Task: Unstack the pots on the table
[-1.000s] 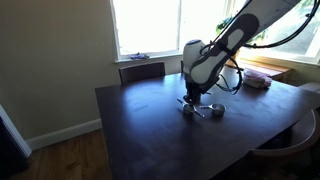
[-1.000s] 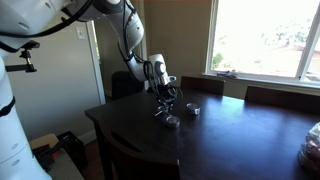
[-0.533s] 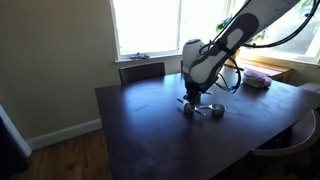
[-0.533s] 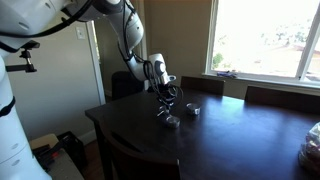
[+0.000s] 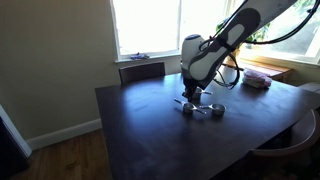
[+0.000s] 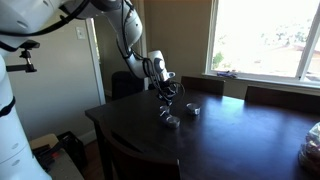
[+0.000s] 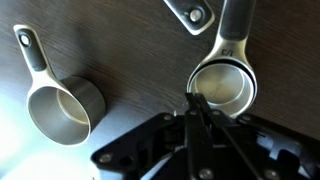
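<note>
In the wrist view my gripper [image 7: 195, 98] is shut, its fingertips pinched on the near rim of a grey metal measuring cup [image 7: 228, 85] whose handle points away. This measuring cup shows a double rim, as if one sits inside another. A single measuring cup [image 7: 60, 108] lies to its left on the dark table [image 7: 120, 50], and another handle [image 7: 192, 14] shows at the top. In both exterior views the gripper [image 5: 190, 98] [image 6: 166, 100] hangs just over the measuring cups, with one more measuring cup beside them.
Chairs [image 5: 142, 70] [image 6: 200, 85] stand along the table's window side. A pinkish folded item [image 5: 258, 80] lies near the far corner. Another chair back [image 5: 290, 150] rises at the near edge. The wall and window are close behind the arm.
The jaws have closed from partly open to shut at the measuring cup's rim. The arm has since risen slightly above the table.
</note>
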{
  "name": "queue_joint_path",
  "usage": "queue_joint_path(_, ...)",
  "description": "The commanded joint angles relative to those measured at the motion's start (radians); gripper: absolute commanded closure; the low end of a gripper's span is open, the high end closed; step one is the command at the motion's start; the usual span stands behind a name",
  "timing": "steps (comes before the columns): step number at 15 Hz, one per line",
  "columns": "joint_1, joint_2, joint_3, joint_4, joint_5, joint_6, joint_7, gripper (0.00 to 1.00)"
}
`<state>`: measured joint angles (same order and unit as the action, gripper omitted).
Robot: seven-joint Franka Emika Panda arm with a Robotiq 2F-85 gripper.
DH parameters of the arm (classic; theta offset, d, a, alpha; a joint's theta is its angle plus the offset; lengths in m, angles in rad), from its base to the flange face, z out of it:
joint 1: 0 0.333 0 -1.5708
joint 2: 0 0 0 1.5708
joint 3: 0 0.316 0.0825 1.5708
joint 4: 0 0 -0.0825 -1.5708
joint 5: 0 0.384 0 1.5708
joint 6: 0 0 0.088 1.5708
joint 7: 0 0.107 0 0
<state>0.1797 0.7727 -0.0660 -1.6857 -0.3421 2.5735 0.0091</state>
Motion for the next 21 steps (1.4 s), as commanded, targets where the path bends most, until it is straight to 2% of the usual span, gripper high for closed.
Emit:
queue_joint_path(1, 0.000, -0.064, -0.002, -0.066, -0.015, 0.018, -0.030, 0.94)
queue_joint_path(2, 0.000, -0.063, -0.001, -0.063, -0.013, 0.014, -0.033, 0.94)
queue_joint_path(3, -0.005, -0.057, 0.005, -0.055, -0.005, 0.006, -0.038, 0.69)
queue_joint_path(4, -0.007, -0.049, 0.009, -0.046, 0.003, 0.000, -0.037, 0.68)
queue_joint_path(10, -0.016, -0.013, 0.029, -0.013, 0.035, -0.026, -0.043, 0.30)
queue_joint_path(12, -0.016, -0.004, 0.031, -0.008, 0.038, -0.030, -0.044, 0.21)
queue_joint_path(13, -0.016, 0.000, 0.031, -0.006, 0.038, -0.032, -0.044, 0.34)
queue_joint_path(16, -0.019, 0.008, 0.035, -0.004, 0.039, -0.031, -0.050, 0.61)
queue_joint_path(18, -0.018, 0.022, 0.033, 0.006, 0.038, -0.034, -0.048, 0.71)
queue_joint_path(19, -0.016, 0.029, 0.029, 0.010, 0.037, -0.036, -0.045, 0.81)
queue_joint_path(21, -0.018, 0.033, 0.028, 0.014, 0.037, -0.037, -0.045, 0.85)
